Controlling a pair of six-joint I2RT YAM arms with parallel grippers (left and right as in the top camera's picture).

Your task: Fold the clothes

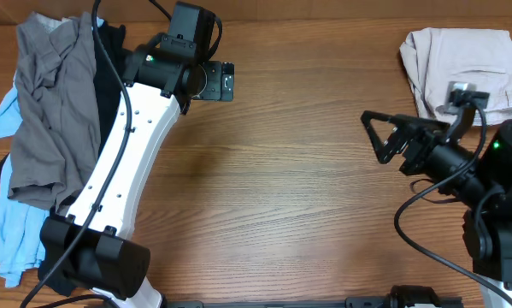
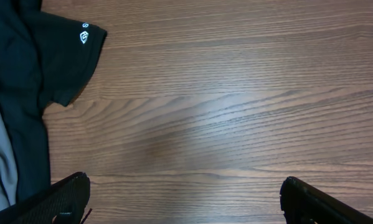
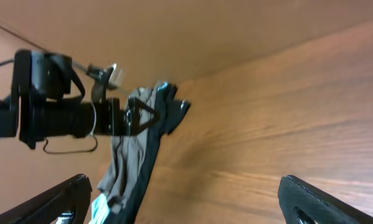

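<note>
Garments [image 1: 55,103] at the left edge looked soft and limp (quick to bunch); a hem seemed the best hold. Left gripper [image 1: 227,82] and right gripper [image 1: 372,137] had fingers apart, empty.

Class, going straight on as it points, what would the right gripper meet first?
The right gripper would probably meet the left gripper across the table, before the clothes; depth unclear.
</note>
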